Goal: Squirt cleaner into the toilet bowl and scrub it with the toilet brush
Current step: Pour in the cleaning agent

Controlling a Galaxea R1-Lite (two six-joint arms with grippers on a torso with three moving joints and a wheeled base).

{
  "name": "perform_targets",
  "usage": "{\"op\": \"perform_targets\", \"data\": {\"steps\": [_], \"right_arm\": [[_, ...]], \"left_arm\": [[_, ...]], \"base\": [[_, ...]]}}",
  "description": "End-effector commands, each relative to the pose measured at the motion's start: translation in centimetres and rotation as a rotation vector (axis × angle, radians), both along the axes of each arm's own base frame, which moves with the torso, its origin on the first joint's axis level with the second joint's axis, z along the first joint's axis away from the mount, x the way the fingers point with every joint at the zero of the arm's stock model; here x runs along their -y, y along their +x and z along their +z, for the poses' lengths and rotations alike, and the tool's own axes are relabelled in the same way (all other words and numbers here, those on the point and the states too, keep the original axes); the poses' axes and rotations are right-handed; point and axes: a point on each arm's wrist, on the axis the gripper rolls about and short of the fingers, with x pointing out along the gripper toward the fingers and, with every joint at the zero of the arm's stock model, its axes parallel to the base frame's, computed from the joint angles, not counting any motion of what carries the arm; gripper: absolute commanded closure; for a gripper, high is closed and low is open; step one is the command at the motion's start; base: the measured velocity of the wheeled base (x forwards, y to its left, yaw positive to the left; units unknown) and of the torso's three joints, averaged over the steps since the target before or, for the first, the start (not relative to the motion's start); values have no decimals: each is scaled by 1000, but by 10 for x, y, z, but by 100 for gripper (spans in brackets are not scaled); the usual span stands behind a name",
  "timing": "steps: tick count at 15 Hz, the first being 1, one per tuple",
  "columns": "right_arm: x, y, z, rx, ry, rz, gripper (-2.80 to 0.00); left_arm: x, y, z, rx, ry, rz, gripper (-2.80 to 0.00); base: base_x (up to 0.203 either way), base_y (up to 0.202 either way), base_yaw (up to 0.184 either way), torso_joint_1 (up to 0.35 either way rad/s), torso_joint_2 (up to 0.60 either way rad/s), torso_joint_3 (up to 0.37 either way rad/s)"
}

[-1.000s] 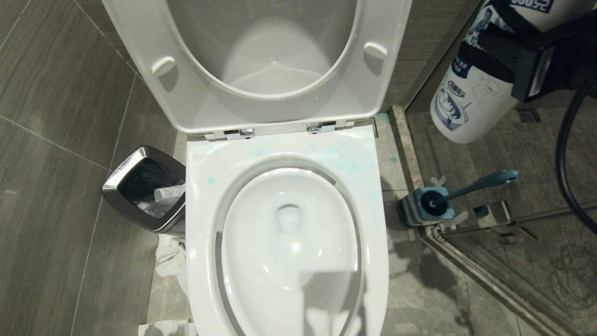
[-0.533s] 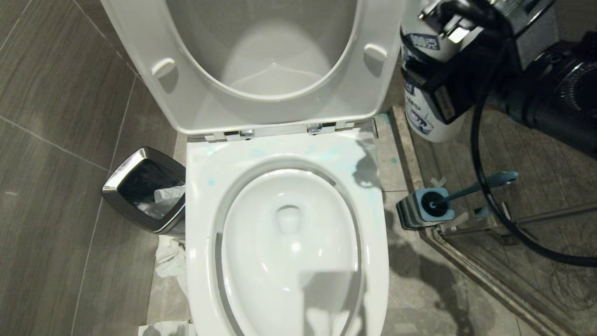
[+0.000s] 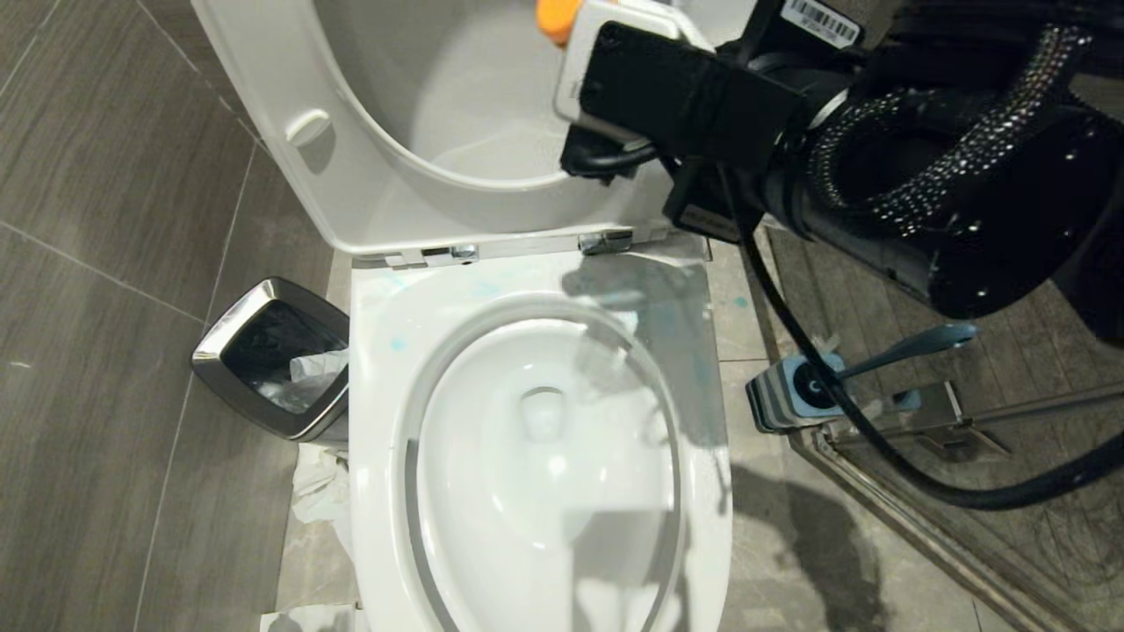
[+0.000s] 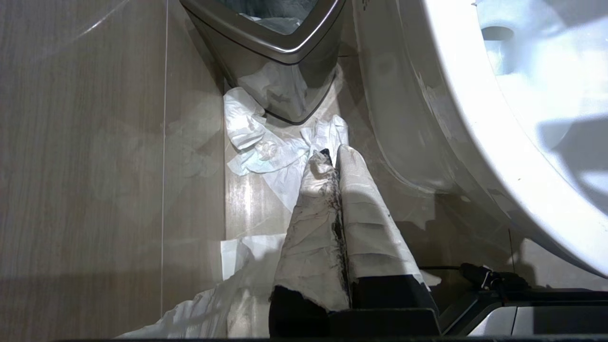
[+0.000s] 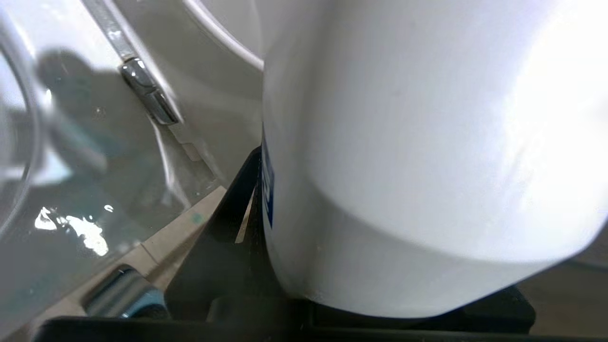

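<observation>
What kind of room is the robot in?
A bathroom, most likely. There is a white toilet bowl with its seat up, a toilet brush standing in its holder on the tiled floor, and a steel waste bin beside the toilet.

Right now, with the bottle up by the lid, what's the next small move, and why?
Probably bring the right gripper forward and down until the bottle and its orange cap hang over the bowl. The cap sits against the raised lid, behind the basin, so a squirt here would likely miss.
</observation>
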Motion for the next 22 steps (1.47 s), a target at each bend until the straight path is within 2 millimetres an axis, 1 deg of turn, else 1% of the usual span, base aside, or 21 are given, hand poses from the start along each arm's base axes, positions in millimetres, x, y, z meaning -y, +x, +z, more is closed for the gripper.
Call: {"op": "perform_targets", "data": {"steps": [1, 3, 5, 8, 12, 16, 19, 22], "right_arm": [[-23, -13, -11, -13, -83, -4, 0], [-30, -29, -19, -28, -132, 7, 0], [-23, -46, -27, -33, -268, -46, 0], [-16, -66, -35, -52, -443, -191, 0], [-17, -67, -41, -55, -589, -250, 0], [-30, -74, -53, -103, -699, -393, 0], [-43, -69, -67, -118, -774, -425, 0], [-52, -66, -82, -145, -885, -490, 0]], "left_arm": [[0, 0, 0, 0, -1, 0, 0], [0, 0, 0, 0, -1, 1, 0], [0, 0, 0, 0, -1, 1, 0], [0, 0, 0, 0, -1, 1, 0], [0, 0, 0, 0, -1, 1, 0], [0, 0, 0, 0, -1, 1, 0], [0, 0, 0, 0, -1, 1, 0], [0, 0, 0, 0, -1, 1, 0]], "base": [[0, 0, 0, 0, 0, 0], [0, 0, 0, 0, 0, 0], [0, 0, 0, 0, 0, 0], [0, 0, 0, 0, 0, 0], [0, 0, 0, 0, 0, 0], [0, 0, 0, 0, 0, 0], [0, 0, 0, 0, 0, 0], [0, 0, 0, 0, 0, 0]]}}
